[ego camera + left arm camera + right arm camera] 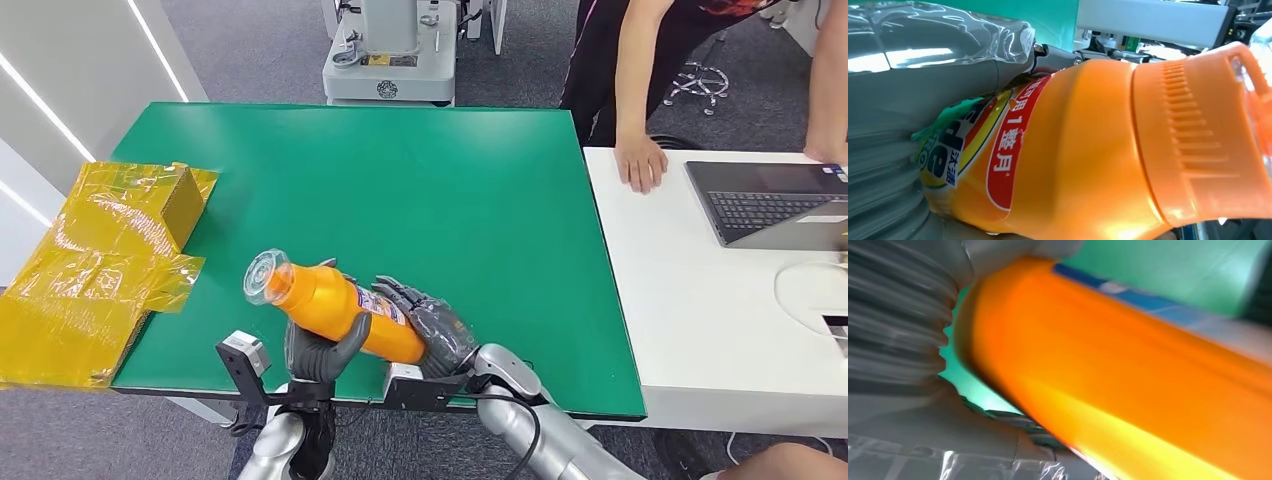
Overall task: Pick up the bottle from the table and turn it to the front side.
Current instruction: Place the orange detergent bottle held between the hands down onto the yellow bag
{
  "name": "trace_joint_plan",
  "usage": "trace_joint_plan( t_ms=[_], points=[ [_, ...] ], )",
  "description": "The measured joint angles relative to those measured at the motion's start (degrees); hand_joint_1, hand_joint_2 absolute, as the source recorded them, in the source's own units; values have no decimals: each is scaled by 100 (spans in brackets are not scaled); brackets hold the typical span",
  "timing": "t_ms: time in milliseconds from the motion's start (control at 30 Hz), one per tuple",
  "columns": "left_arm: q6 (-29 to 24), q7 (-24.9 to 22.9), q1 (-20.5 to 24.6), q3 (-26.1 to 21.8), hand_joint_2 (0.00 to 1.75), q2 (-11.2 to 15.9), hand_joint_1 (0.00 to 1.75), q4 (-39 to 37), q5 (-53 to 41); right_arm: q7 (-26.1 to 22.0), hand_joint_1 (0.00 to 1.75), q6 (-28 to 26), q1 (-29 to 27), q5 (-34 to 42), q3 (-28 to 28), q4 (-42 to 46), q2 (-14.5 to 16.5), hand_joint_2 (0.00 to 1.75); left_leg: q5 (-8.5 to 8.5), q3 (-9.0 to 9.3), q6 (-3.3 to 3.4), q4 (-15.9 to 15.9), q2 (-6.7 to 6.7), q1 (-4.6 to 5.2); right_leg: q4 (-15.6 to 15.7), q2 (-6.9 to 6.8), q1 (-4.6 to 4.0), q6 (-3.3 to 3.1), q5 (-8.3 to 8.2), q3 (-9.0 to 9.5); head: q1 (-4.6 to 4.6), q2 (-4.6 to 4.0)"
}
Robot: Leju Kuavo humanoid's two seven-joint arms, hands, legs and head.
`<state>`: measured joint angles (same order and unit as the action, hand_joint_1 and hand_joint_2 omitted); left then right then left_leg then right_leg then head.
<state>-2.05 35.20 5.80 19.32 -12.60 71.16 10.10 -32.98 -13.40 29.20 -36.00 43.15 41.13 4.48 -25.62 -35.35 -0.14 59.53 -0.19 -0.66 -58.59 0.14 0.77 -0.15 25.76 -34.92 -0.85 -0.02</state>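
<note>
You are looking at a bright orange bottle [340,310] wearing a clear cap and a label showing red, yellow, blue and white print, held in the air above a plain green table. Beside it, crinkled amber-yellow film [100,270] is glinting, while the white table [690,300] is carrying a dark grey laptop [770,200].

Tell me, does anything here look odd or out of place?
Only slightly. The crumpled yellow wrapping droops over the green table's near-left edge instead of lying flat. The orange bottle is tilted, cap up-left, but both hands hold it; nothing looks spilled.
</note>
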Motion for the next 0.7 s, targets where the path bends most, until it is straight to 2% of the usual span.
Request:
trace_joint_plan(
  t_ms=[233, 400, 567, 700],
  points=[
    [-4, 56, 3, 0, 175, -10, 175, 8, -29, 42, 0, -163, -76, 152, -12, 3, -1, 175, 0, 0, 0, 0, 0, -1, 0, 0, 0, 0, 0, 0, -1, 0],
    [-206, 98, 67, 1, 175, -14, 175, 96, -287, 202, 0, -848, -503, 868, -280, 406, 0, 175, 0, -2, 0, 0, -4, -1, 0, -6, -1, 0, 1, 1, 0, -1],
    [-493, 91, 202, -2, 175, 49, 175, 245, -717, -257, 0, -1737, -1298, 1820, -709, 1497, -4, 175, -3, -6, -1, -1, -4, 0, 0, -5, 0, -1, 2, -3, 1, -1],
    [-760, 69, 330, -19, 175, 258, 175, 527, -1351, -665, 0, -2071, -1832, 2074, -776, 2466, -9, 175, -3, -8, -1, -5, -2, -1, -1, -4, -1, -3, 4, -6, 0, 0]
  ],
)
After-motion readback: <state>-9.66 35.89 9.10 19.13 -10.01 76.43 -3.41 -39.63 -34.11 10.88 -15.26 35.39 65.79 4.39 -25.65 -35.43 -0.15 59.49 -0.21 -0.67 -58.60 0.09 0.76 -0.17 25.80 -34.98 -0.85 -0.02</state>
